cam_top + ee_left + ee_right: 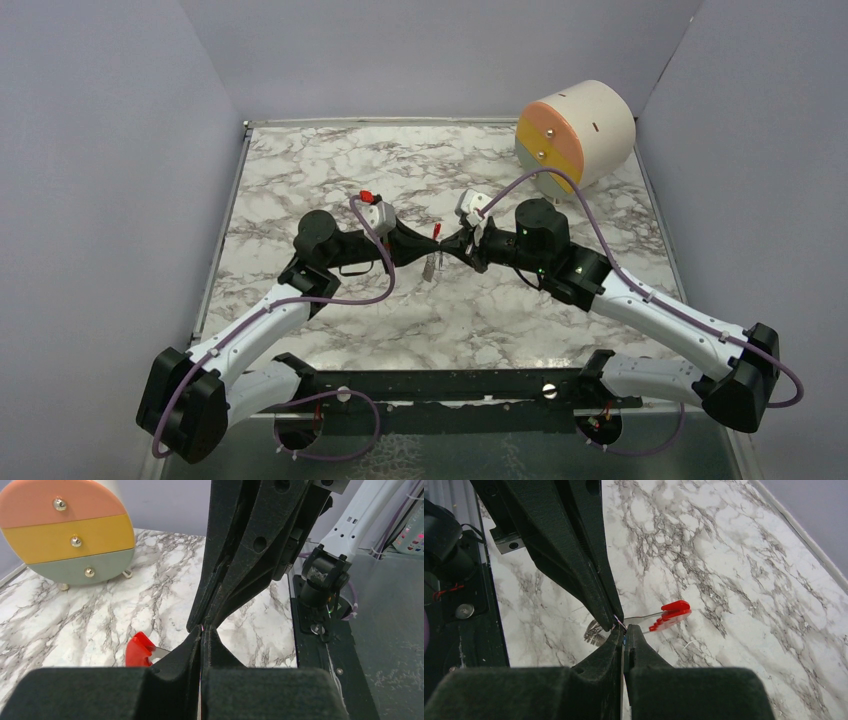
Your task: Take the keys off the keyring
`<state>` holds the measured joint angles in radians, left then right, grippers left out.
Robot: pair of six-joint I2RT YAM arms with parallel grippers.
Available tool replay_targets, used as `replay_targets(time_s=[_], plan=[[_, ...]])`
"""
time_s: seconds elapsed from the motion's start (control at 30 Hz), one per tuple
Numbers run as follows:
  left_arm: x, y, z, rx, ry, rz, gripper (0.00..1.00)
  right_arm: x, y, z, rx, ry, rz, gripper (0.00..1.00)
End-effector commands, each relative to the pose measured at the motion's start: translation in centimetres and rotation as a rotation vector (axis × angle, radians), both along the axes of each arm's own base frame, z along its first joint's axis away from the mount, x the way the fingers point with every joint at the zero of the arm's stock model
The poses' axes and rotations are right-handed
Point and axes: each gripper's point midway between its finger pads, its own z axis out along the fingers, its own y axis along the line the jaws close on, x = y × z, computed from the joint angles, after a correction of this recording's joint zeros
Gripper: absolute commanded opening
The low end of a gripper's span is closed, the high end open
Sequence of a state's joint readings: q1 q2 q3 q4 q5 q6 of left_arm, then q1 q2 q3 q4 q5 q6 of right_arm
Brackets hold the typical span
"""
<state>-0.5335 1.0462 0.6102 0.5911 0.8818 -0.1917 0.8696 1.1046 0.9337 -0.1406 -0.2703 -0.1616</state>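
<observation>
My two grippers meet tip to tip above the middle of the marble table (330, 170). The left gripper (440, 246) (202, 630) is shut on the keyring, with a thin strip showing between its pads. The keyring's red piece (438, 230) (137, 650) (672, 613) sticks out beside the tips, and its grey part (428, 267) (594, 630) hangs below them. The right gripper (463, 243) (624, 629) is shut on the key, of which only a blue sliver (624, 641) shows between its pads. The rest of the key is hidden.
A round cream drawer unit (575, 132) (67, 530) with pink, yellow and green fronts stands at the back right. The black base rail (450, 385) runs along the near edge. Grey walls close in the table on the left, back and right.
</observation>
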Motion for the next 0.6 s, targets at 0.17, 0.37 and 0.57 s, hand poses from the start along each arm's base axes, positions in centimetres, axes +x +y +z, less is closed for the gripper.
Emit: replay_targets(time_s=[0.17, 0.37, 0.57], plan=[[-0.39, 0.09, 1.06, -0.017, -0.035, 0.008, 0.02, 0.45, -0.06, 2.96, 0.076, -0.070, -0.035, 0.01], [-0.46, 0.21, 0.80, -0.011, -0.039, 0.013, 0.21, 0.18, 0.06, 3.32, 0.080, -0.070, -0.018, 0.01], [-0.24, 0.11, 0.39, -0.003, -0.030, 0.016, 0.22, -0.09, 0.21, 3.43, 0.087, -0.067, -0.003, 0.01]])
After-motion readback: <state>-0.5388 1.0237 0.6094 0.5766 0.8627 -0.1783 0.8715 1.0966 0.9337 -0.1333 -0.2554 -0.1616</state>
